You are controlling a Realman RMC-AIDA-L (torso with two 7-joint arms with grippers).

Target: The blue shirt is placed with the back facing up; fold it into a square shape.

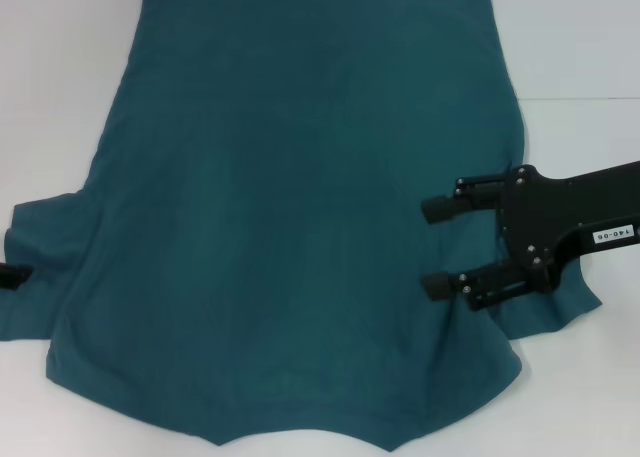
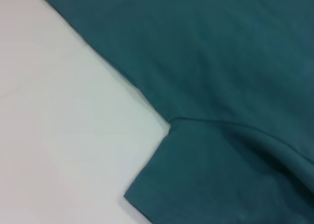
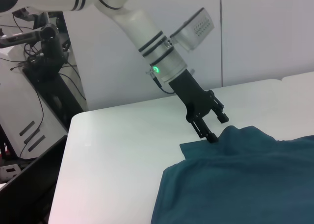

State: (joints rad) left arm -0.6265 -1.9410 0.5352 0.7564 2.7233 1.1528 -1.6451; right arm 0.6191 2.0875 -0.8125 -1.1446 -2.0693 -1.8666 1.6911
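From the head camera I see the large dark teal-blue cotton T-shirt (image 1: 290, 227) spread flat on the white tabletop (image 1: 580, 67), plain side up, covering most of the surface in front of me. My right gripper (image 1: 440, 249) hovers over the shirt's right side, near the sleeve, with its jaws spread wide apart and nothing between them. My left gripper (image 3: 216, 128) is down at the edge of the left sleeve (only a black tip of it shows at the head view's left border), its jaws parted, one finger touching the cloth's edge. The left wrist camera shows the underarm corner where sleeve meets body, lying against bare tabletop.
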